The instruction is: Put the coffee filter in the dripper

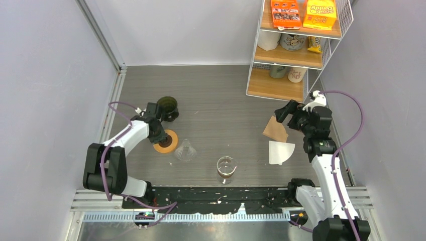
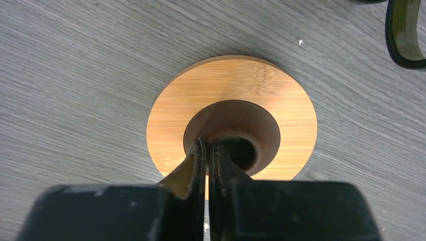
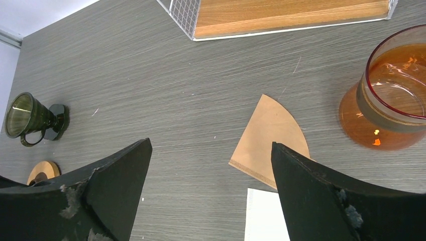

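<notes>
A brown coffee filter [image 1: 276, 129] [image 3: 269, 138] and a white one [image 1: 280, 151] [image 3: 263, 216] lie flat on the table at the right. My right gripper [image 1: 280, 113] [image 3: 210, 144] hovers wide open well above them, holding nothing. A clear glass dripper cone [image 1: 185, 150] rests mid-table. Beside it lies a wooden ring [image 1: 168, 143] [image 2: 241, 80] with a brown inner collar. My left gripper [image 1: 160, 134] [image 2: 208, 143] is shut on that collar's rim, one finger outside it and one inside the hole.
A dark green cone-shaped cup with a handle [image 1: 168, 108] [image 3: 30, 118] [image 2: 404, 35] stands just behind the wooden ring. A glass server [image 1: 226, 168] [image 3: 389, 95] sits near the front edge. A wire shelf [image 1: 296, 50] [image 3: 286, 15] with boxes and mugs occupies the back right.
</notes>
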Controlling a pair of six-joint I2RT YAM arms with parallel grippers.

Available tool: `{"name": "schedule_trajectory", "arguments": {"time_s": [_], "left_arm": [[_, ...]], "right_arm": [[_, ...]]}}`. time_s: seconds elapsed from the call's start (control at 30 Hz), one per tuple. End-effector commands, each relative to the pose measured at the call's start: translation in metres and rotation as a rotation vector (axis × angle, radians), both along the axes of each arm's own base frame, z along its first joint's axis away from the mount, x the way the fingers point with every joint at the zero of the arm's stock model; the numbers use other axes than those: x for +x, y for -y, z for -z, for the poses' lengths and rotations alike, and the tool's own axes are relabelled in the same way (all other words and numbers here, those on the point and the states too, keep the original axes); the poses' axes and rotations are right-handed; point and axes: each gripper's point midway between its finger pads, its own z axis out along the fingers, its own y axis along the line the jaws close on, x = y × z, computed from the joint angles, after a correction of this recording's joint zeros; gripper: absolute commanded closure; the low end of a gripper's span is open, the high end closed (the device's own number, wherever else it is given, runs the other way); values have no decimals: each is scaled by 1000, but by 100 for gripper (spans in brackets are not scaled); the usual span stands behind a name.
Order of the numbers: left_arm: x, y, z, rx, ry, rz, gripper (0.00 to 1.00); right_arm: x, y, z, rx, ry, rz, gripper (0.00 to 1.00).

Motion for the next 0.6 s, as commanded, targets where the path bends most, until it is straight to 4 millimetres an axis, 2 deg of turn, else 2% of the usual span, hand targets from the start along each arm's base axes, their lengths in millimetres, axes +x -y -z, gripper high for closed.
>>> {"name": "schedule_trajectory", "arguments": {"time_s": [0.0,0.13,0.4,0.57], "left_arm": [[7,-7,-8,44,21,-17,100],[7,-11,-16,62,55,-23,100],[7,-18,-46,76,200,-27,100],[-2,-30,-74,113,294,-71,100]], "right_arm": [[5,3,-15,-16,42,11,5],[4,3,-16,-14,44,11,5],[4,-1,-19,-8,58,-10,4],[1,-25,-26,44,83,-141,5]]}}
